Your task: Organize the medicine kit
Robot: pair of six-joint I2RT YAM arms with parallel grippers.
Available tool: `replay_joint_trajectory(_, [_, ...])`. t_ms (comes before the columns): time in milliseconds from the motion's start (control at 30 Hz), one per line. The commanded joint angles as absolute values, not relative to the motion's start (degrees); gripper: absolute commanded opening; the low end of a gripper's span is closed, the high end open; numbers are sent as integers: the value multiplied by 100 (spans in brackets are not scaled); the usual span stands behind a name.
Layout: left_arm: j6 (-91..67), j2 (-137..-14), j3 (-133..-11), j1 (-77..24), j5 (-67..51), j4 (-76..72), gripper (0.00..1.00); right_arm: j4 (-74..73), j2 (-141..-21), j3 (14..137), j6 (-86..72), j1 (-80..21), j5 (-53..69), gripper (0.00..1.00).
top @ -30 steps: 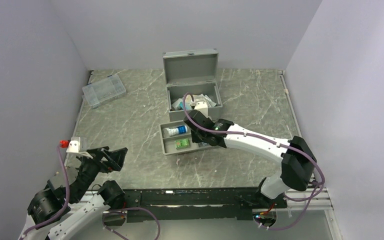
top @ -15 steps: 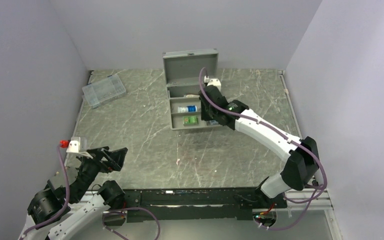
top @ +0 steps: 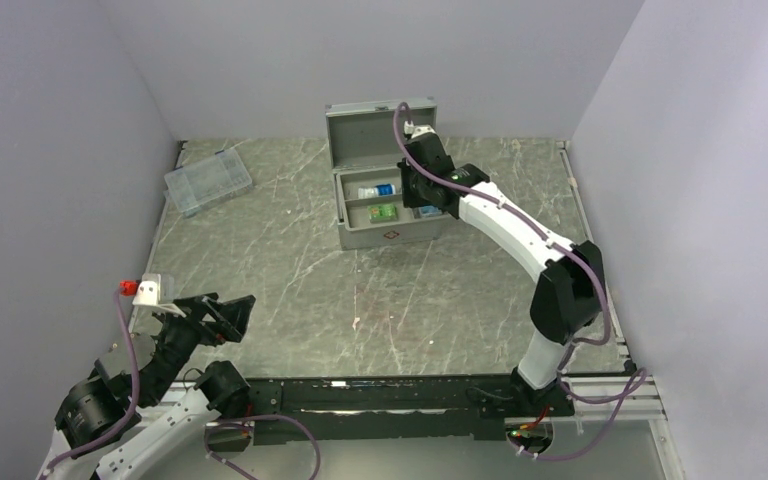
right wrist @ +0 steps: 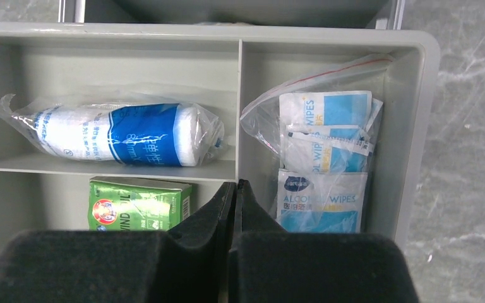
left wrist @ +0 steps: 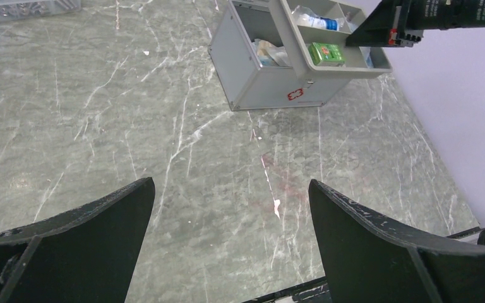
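Observation:
The medicine kit (top: 390,236) stands open at the back middle, its lid (top: 380,130) upright; it also shows in the left wrist view (left wrist: 271,82). My right gripper (right wrist: 235,189) is shut on the middle divider of the grey divided tray (right wrist: 417,126) and holds it at the case's opening (top: 352,192). In the left wrist view the tray (left wrist: 293,38) sits askew over the case, its right end overhanging. The tray holds a bandage roll (right wrist: 120,134), a green box (right wrist: 136,211) and bagged alcohol wipes (right wrist: 322,164). My left gripper (left wrist: 230,196) is open and empty above the near left table.
A clear plastic compartment box (top: 207,180) lies at the far left by the wall. More packets lie inside the case under the tray (left wrist: 268,53). Walls close in the table on the left, back and right.
My right gripper has carried the tray from the table in front of the case up and back onto the open case. The left arm has not moved.

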State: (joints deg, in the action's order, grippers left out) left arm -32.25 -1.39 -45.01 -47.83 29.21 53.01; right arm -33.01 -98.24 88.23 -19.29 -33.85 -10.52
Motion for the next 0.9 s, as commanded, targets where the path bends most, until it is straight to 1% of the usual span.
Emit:
replay_joint_trajectory(0, [-3219,-270,-4561,-4794,2938,5168,99,-3017,-10026,9493,-1586,-3247,-812,0])
replay_joint_trajectory(400, [-3226,-307,-4562,-4788,2979,5177,99,-3230,-10950,10436,-1615,-3081,-765,0])
replay_joint_trajectory(867, [-3213,-343,-4552,-4790,2985,5163,99,-3289,-11462,10711,-1764,-2966,-690,0])
